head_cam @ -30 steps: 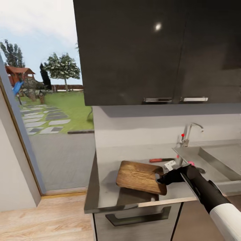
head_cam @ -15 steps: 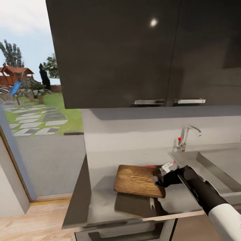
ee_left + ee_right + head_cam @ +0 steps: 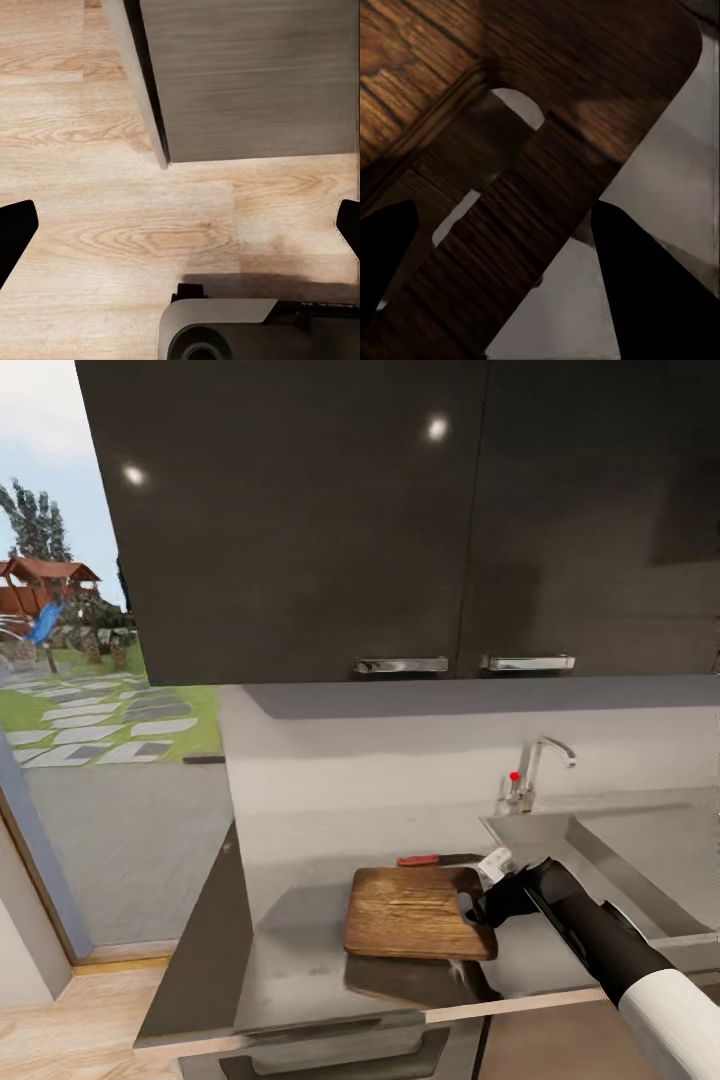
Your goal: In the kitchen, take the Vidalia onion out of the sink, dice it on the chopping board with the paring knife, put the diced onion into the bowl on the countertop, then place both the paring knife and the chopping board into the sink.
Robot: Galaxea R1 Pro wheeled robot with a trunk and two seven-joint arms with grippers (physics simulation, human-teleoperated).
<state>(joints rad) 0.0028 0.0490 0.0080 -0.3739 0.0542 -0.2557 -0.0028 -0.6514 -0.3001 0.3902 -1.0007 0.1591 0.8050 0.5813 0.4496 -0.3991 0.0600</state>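
My right tool (image 3: 478,905) clamped on chopping board (image 3: 415,910) handle end, board lifted off bench (image 3: 300,950), paring knife (image 3: 440,859) just beyond. Stiff, weighty; I judge handle slot firmest hold.

No legible text, label or number anywhere.
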